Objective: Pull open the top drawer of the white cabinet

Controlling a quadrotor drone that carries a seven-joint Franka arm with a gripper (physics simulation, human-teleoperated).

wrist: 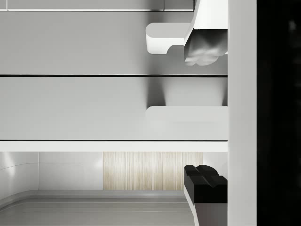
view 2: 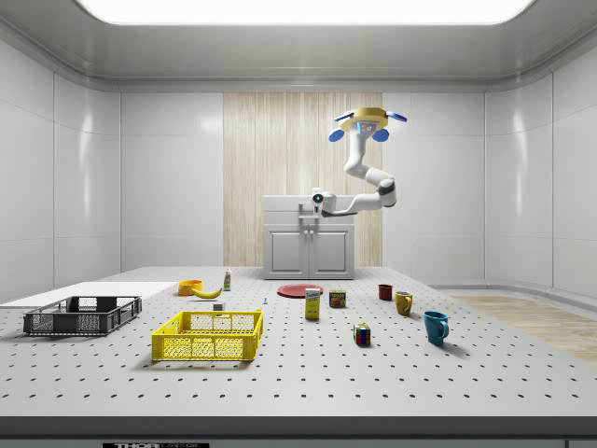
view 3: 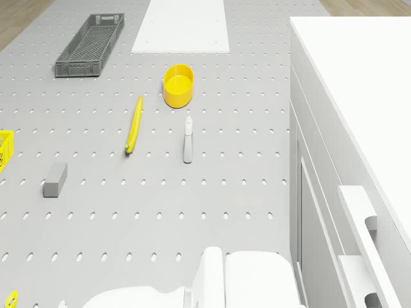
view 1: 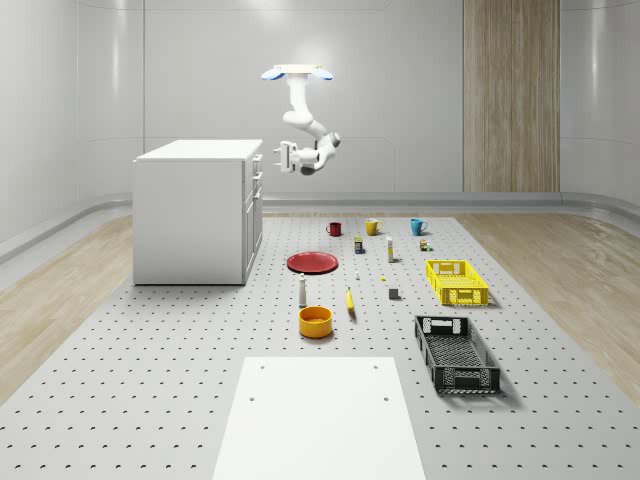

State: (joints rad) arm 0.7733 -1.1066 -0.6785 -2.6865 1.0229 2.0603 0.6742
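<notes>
The room is pale and panelled, with one wood-grain wall strip; the floor is a grey perforated plate bordered by wood planks. The white cabinet (view 1: 197,210) stands on the plate at the whole-scene view's left, its drawer fronts facing the right. The drawer (view 1: 256,164) to be pulled is the top one, flush and closed, with a bar handle (view 1: 258,158) standing off its front.

The drone (view 1: 298,72) hovers above the floor beside the cabinet front. The arm hangs down and bends toward the cabinet, bringing the pincer (view 1: 279,157) level with the top drawer, just beside the handle. In the wrist view the fingers (wrist: 205,44) stand apart, one on each side of the top drawer's handle, not yet closed on anything.

Hazards, judged from this pose:
- The second handle (wrist: 186,117) lies close below the first (wrist: 164,37). A small height error closes the pincer on the wrong bar.
- The handle is smooth, rounded and glossy. A shallow grip is likely to slip off under the pull.
- The drone floats freely. A pull on a stiff drawer may drag the drone toward the cabinet instead.
- An off-axis pull may jam the drawer.

Materials: the cabinet is matt white and box-shaped, with thin dark seams. On the floor, well apart from the cabinet, lie a flat red plate (view 1: 312,262), a yellow bowl (view 1: 315,321) and a banana (view 1: 350,300).
</notes>
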